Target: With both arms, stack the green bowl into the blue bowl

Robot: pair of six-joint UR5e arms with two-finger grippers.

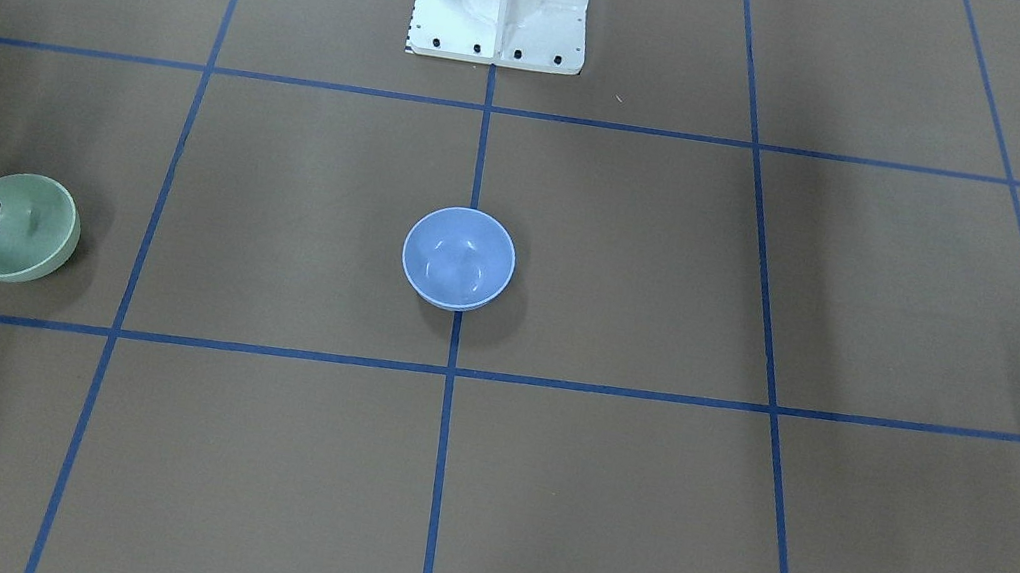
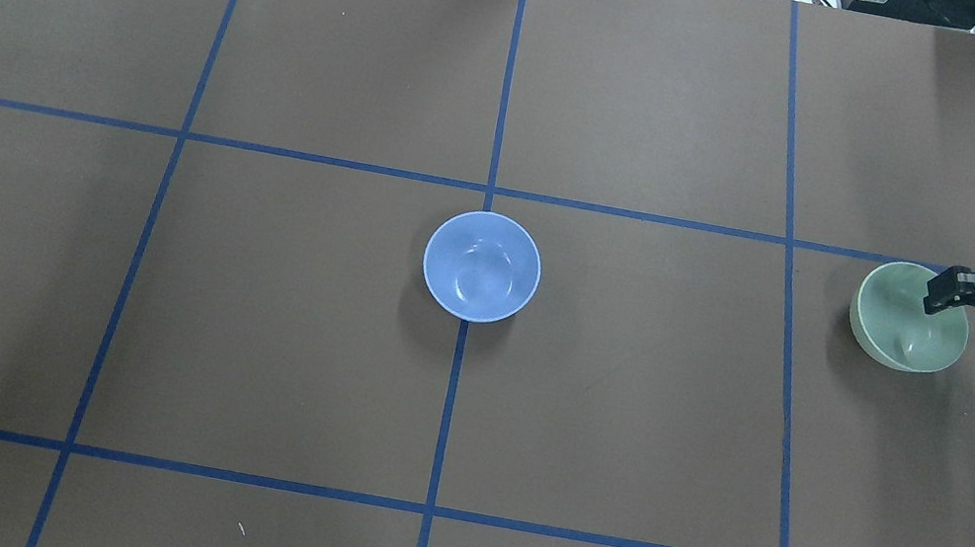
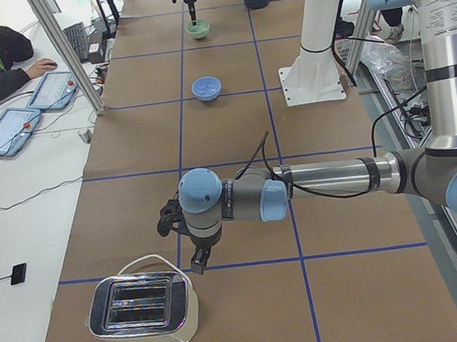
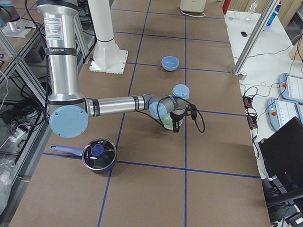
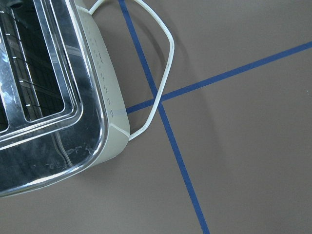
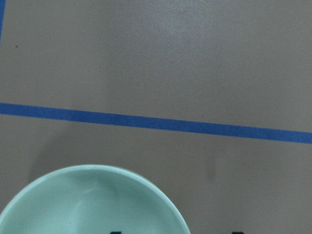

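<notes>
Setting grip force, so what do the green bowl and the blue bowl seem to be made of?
Green bowl: probably glazed ceramic or hard plastic; smooth, plain, with soft highlights on its glossy inside. Blue bowl: same shape, likely the same material; white reflections inside show a glossy finish. Ceramic versus plastic stays open.

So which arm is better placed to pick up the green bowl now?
Right. The right gripper is at the rim of the green bowl. The left gripper hangs by the toaster at the opposite end, far beyond the blue bowl.
</notes>
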